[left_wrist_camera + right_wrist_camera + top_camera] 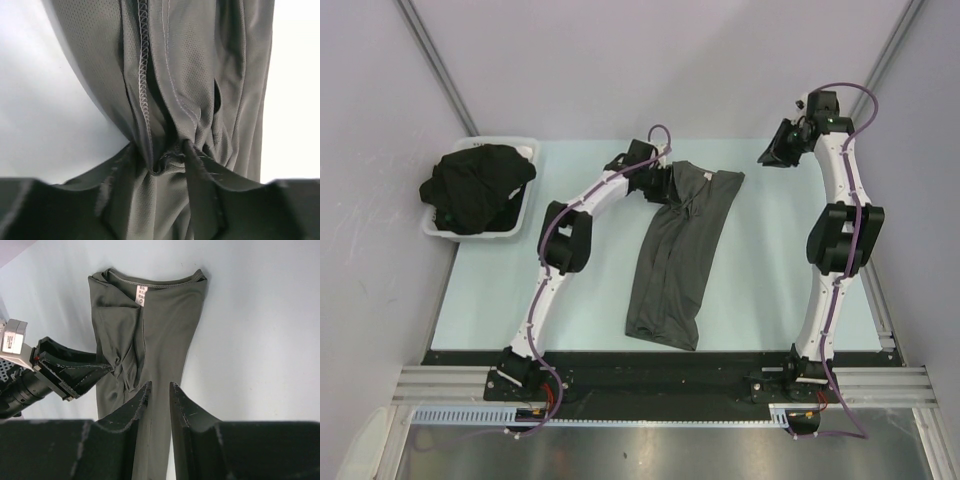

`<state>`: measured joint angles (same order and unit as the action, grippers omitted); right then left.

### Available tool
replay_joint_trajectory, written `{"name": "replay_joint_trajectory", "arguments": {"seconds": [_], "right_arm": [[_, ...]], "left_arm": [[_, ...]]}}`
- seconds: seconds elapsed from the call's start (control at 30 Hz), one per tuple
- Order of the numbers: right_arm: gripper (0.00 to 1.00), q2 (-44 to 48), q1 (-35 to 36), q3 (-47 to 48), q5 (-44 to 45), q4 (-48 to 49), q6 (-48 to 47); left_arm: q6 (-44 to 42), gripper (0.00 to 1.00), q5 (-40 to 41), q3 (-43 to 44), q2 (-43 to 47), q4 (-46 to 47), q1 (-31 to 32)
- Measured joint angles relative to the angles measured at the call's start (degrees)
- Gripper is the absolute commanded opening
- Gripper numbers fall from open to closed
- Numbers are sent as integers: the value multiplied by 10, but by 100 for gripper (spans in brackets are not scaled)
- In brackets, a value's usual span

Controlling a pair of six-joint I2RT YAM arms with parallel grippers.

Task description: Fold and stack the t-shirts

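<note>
A charcoal grey t-shirt [675, 260] lies bunched into a long strip down the middle of the table, its collar and white label [141, 295] at the far end. My left gripper [670, 187] sits on the shirt's far left part. Its fingers are closing on a gathered fold of the cloth [158, 150], and creases radiate from the pinch [117, 367]. My right gripper [772, 155] hangs raised at the far right, off the shirt. In the right wrist view it [160, 385] is narrowly open with nothing between the fingers. Black t-shirts [475, 185] are piled at the left.
The black pile fills a white tray [528, 205] at the table's far left corner. The pale blue table surface [770, 270] shows on both sides of the grey shirt. A black strip with the arm bases runs along the near edge.
</note>
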<state>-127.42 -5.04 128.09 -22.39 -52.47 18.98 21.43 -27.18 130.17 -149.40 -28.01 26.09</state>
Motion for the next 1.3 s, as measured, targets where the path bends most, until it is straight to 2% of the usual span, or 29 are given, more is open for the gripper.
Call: {"name": "replay_joint_trajectory", "arguments": {"seconds": [0.1, 0.17, 0.47, 0.8, 1.0, 1.1, 1.2, 1.3], "right_arm": [[25, 0, -3, 0, -4, 0, 0], [25, 0, -5, 0, -5, 0, 0], [25, 0, -7, 0, -9, 0, 0], [25, -5, -2, 0, -15, 1, 3], [25, -15, 6, 0, -21, 5, 6], [25, -18, 12, 0, -22, 5, 7], [25, -19, 16, -2, -25, 8, 7], [25, -19, 19, -9, -26, 14, 8]], "left_arm": [[5, 6, 4, 0, -3, -2, 0], [9, 0, 7, 0, -7, -4, -1], [31, 0, 18, 0, -7, -5, -16], [55, 0, 35, 3, -7, -9, -76], [55, 8, 41, 5, -7, -13, -95], [54, 17, 42, 2, -5, -11, -95], [53, 32, 42, -4, -2, -7, -95], [49, 41, 48, -9, 6, -10, -95]]}}
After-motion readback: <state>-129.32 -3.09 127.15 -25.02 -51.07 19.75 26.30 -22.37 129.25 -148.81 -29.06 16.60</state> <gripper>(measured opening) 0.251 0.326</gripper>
